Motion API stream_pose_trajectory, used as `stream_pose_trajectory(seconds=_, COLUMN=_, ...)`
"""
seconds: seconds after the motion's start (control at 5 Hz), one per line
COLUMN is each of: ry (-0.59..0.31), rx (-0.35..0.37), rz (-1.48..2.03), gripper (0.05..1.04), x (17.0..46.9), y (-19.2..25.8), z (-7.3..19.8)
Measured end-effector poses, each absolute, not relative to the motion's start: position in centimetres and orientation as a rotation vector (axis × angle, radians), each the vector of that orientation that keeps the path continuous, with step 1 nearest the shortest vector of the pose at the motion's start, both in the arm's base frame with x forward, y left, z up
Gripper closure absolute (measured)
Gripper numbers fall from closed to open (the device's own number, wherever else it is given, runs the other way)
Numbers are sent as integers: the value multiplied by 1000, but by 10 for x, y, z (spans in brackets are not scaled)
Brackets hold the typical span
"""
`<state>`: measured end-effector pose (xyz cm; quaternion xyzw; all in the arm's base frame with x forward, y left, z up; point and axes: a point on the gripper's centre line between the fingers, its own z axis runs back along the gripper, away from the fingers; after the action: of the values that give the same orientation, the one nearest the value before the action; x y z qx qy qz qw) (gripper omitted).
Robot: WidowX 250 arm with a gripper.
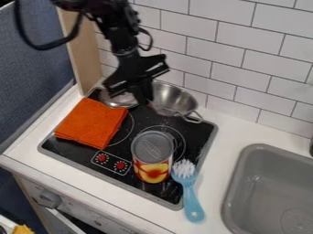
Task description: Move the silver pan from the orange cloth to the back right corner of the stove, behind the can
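Observation:
My black gripper (144,95) hangs over the back of the black stove, beside the left edge of a steel colander or pot (174,98). Whether it touches the metal I cannot tell. Left of it lies a round metal lid or pan (120,98), partly hidden behind the arm. A folded orange cloth (93,122) rests on the stove's left side. Nearer the front, a tin can (152,157) with a fruit picture stands upright. Right of the can, a blue brush (189,192) with white bristles lies over the stove's edge onto the counter.
A grey sink (241,189) is set into the white counter (227,133) at the right. White tiled wall (235,68) rises behind the stove. A wooden panel (83,50) stands at the back left. Two red knobs (111,162) are on the stove's front.

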<state>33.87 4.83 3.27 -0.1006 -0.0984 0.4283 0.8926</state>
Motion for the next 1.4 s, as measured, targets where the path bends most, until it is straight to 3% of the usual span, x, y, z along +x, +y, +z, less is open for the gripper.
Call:
stream_pose_trajectory(seconds=0.6, ry=-125, rx=-266, rz=964, gripper=1020, x=368, y=8, z=-13)
stream_pose_trajectory(seconds=1.0, ry=-177, rx=-238, rz=949, gripper=993, x=376, y=9, z=-32)
stream_pose_trajectory(seconds=1.2, ry=-173, rx=-203, rz=949, gripper=828, x=369, y=13, z=-37)
stream_pose_trajectory(seconds=1.4, ry=-156, rx=-201, rz=936, gripper=550, x=363, y=11, z=-40)
